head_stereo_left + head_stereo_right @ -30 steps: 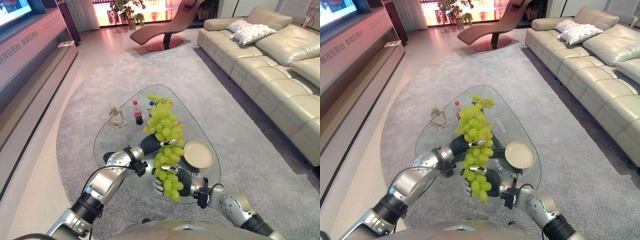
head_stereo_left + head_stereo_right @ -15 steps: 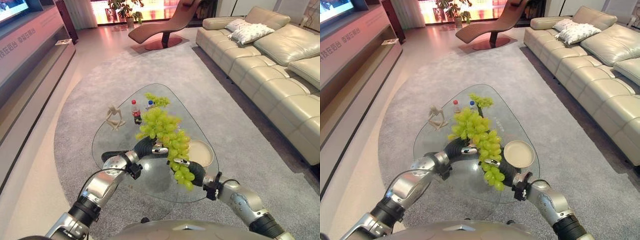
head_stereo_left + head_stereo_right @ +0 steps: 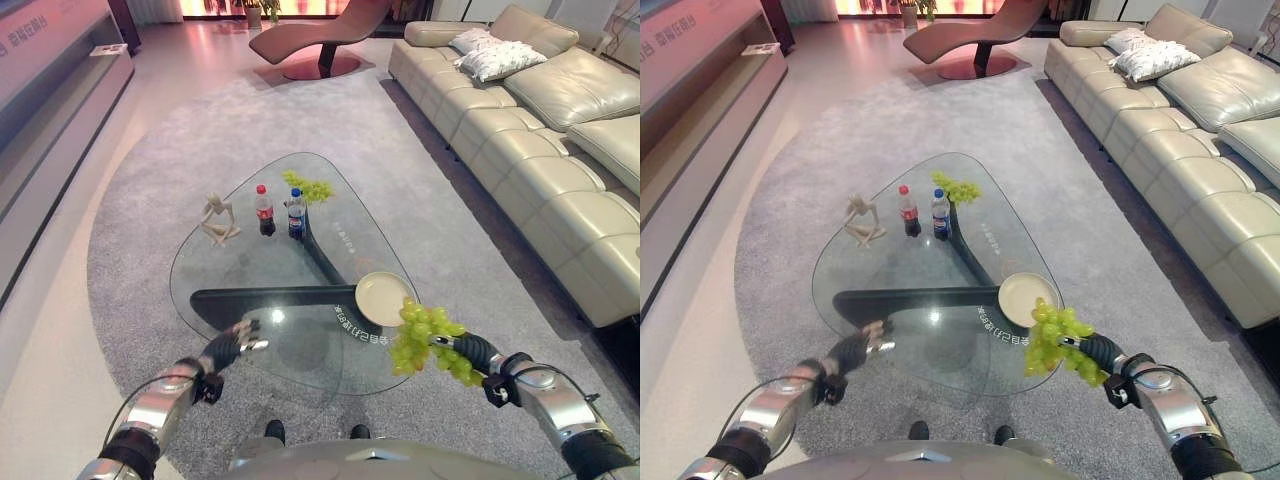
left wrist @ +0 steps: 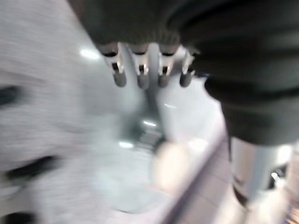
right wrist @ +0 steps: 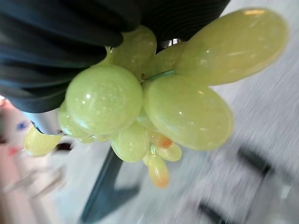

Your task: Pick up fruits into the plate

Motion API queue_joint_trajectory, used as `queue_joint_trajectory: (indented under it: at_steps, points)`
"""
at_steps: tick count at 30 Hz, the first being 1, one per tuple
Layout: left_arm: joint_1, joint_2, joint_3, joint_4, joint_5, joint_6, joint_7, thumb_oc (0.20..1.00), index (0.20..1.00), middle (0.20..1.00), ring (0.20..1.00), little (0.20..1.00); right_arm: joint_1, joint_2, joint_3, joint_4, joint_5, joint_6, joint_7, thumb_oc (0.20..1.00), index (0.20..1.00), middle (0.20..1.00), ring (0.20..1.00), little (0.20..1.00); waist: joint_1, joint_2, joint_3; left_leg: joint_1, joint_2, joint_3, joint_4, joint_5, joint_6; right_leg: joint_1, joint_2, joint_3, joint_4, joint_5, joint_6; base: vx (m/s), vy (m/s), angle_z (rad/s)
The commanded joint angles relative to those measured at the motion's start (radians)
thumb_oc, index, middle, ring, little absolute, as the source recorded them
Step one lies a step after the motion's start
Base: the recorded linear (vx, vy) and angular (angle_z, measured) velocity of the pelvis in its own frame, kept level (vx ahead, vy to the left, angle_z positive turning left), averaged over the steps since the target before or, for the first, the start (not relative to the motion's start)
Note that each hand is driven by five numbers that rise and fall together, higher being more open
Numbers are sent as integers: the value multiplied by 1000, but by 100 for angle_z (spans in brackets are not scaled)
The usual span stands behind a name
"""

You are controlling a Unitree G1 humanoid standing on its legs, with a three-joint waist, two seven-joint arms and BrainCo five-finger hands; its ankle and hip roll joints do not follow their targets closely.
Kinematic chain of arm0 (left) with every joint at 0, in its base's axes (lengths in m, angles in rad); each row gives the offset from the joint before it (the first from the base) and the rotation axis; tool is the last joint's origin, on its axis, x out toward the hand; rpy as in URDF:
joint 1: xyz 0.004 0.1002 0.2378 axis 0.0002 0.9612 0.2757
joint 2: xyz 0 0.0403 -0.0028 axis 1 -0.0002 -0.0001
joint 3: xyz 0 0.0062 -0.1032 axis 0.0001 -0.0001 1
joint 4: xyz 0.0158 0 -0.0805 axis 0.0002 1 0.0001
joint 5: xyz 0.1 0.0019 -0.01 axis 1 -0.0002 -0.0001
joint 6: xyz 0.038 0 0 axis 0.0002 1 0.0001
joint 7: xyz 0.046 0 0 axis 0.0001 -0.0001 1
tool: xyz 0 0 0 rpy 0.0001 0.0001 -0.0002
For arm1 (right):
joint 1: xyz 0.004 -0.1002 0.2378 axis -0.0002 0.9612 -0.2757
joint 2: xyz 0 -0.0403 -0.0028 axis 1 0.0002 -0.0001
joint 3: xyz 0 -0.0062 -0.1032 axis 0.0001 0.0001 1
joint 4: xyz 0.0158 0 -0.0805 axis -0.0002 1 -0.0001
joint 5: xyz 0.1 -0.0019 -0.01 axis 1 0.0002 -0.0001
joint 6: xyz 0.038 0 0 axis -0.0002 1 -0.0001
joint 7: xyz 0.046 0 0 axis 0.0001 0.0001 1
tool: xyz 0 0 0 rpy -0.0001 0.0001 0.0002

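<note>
A bunch of green grapes hangs from my right hand, which is shut on it just off the glass table's near right edge. In the right wrist view the grapes press against the hand's dark cover. The cream plate lies on the table just beyond and left of the bunch, with nothing in it. A second, smaller grape bunch lies at the table's far end. My left hand hovers open at the near left edge, its fingers straight.
On the rounded glass table stand a cola bottle, a blue-labelled bottle and a pale figurine towards the far side. A cream sofa runs along the right, on a grey carpet.
Both hands held the bunch high in front of the camera. The left hand has let go and dropped to the table's near left edge; the right has carried the grapes down and right, near the plate.
</note>
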Motion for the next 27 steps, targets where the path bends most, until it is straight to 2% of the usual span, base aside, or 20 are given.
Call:
queue_joint_trajectory:
  at_steps: [1, 5, 7, 10, 17, 20, 27]
  points:
    - [-73, -39, 18, 156, 94, -45, 44, 1000, 1000, 1000, 1000, 1000, -174, -34, -15, 15, -92, -89, -116, 200, 200, 200, 200, 200, 41, 7, 47, 76, -1, 53, 24, -185, 8, 38, -29, -52, 45, -95, 54, -31, -85, 3]
    - [-110, -63, -5, 386, 153, -75, 124, 1000, 1000, 1000, 1000, 1000, -304, -62, 40, 149, -158, -68, -212, 200, 200, 200, 200, 200, 63, 4, 80, 27, 2, 28, 41, -187, 13, -5, -23, -49, 70, -109, 46, -78, -82, 12]
    - [-140, -63, -5, 448, 167, -42, 157, 1000, 1000, 1000, 1000, 1000, -396, -79, 75, 230, -192, -50, -257, 200, 200, 200, 200, 200, 74, 5, 111, -7, -1, 7, 54, -186, 14, -31, -17, -48, 82, -115, 36, -159, -100, 18]
    - [-164, -61, -7, 479, 193, -37, 168, 1000, 1000, 1000, 1000, 1000, -481, -110, 98, 319, -213, -50, -293, 200, 200, 200, 200, 200, 89, 16, 152, -44, -6, -24, 65, -181, 13, -58, -11, -49, 93, -120, 24, -140, -85, 25]
    - [-221, -61, -58, 467, 180, -73, 171, 1000, 1000, 1000, 1000, 1000, -621, -151, 141, 475, -212, -40, -364, 200, 200, 200, 200, 200, 116, 54, 221, -104, -21, -86, 76, -165, 11, -102, -1, -66, 111, -131, 1, -106, -57, 27]
    - [-296, -55, -125, 442, 154, -134, 186, 1000, 1000, 1000, 1000, 1000, -742, -173, 180, 582, -184, -29, -407, 200, 200, 200, 200, 200, 128, 86, 280, -165, -29, -125, 79, -139, 4, -155, 2, -93, 131, -133, -15, -203, -86, 34]
    - [-382, -34, -194, 375, 80, -162, 199, 1000, 1000, 1000, 1000, 1000, -890, -206, 231, 649, -180, -13, -405, 200, 200, 200, 200, 200, 127, 122, 349, -246, -34, -151, 83, -103, -5, -243, 2, -130, 170, -137, -34, -114, -39, 9]
